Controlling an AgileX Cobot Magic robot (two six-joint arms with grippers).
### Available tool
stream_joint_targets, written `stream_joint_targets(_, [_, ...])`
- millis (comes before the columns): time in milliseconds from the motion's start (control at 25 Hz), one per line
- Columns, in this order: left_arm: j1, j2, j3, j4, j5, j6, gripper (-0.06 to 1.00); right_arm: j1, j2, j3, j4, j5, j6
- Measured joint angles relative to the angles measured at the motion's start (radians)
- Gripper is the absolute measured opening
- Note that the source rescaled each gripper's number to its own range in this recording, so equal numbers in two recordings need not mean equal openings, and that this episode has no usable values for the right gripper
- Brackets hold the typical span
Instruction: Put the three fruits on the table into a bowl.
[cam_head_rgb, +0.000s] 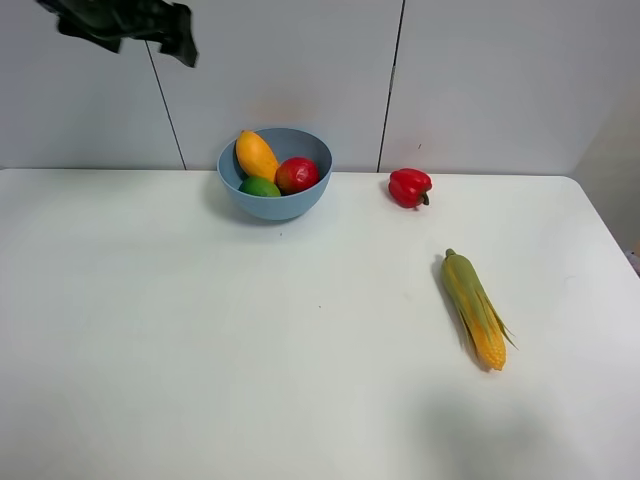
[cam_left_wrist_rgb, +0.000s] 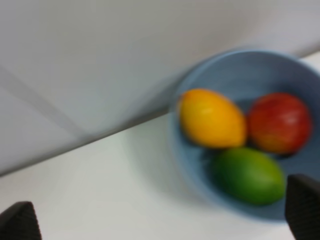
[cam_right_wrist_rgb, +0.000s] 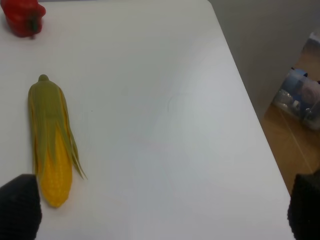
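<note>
The light blue bowl (cam_head_rgb: 281, 208) stands at the back of the white table (cam_head_rgb: 200, 330). In it lie the orange-yellow mango (cam_head_rgb: 256, 154), the red pomegranate (cam_head_rgb: 297, 175) and the green lime (cam_head_rgb: 260, 187). The blurred left wrist view shows the same bowl (cam_left_wrist_rgb: 260, 70) with the mango (cam_left_wrist_rgb: 212, 117), pomegranate (cam_left_wrist_rgb: 279, 122) and lime (cam_left_wrist_rgb: 249, 175). My left gripper (cam_left_wrist_rgb: 161, 215) is open and empty, above the table beside the bowl. My left arm (cam_head_rgb: 120, 25) is high at the back left. My right gripper (cam_right_wrist_rgb: 162, 207) is open and empty above the table's right part.
A red bell pepper (cam_head_rgb: 410, 187) lies right of the bowl and also shows in the right wrist view (cam_right_wrist_rgb: 22, 17). A green-husked corn cob (cam_head_rgb: 475, 310) lies at the right, also in the right wrist view (cam_right_wrist_rgb: 50, 145). The table's right edge (cam_right_wrist_rgb: 250, 110) drops to a floor with a box (cam_right_wrist_rgb: 300, 97).
</note>
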Motion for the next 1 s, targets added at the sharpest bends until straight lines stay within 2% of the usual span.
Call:
stream_joint_targets(120, [0.110, -0.073, 0.011, 0.034, 0.056, 0.023, 0.98, 0.000, 0.000, 0.000, 0.000, 0.000, 0.000])
stream_joint_targets(200, [0.177, -0.137, 0.073, 0.054, 0.071, 0.037, 0.98, 0.000, 0.000, 0.000, 0.000, 0.000, 0.000])
stream_joint_targets(320, [0.266, -0.292, 0.257, 0.055, 0.056, 0.058, 0.98, 0.000, 0.000, 0.000, 0.000, 0.000, 0.000])
stream_joint_targets(480, [0.365, -0.569, 0.565, 0.049, -0.053, 0.076, 0.98, 0.000, 0.000, 0.000, 0.000, 0.000, 0.000])
stream_joint_targets(680, [0.391, -0.963, 0.856, 0.008, -0.075, 0.076, 0.98, 0.000, 0.000, 0.000, 0.000, 0.000, 0.000])
stream_joint_targets(800, [0.392, -1.182, 0.978, -0.049, -0.051, 0.076, 0.98, 0.000, 0.000, 0.000, 0.000, 0.000, 0.000])
stream_joint_targets(1000, [0.388, -1.472, 1.135, -0.069, -0.019, 0.076, 0.98, 0.000, 0.000, 0.000, 0.000, 0.000, 0.000])
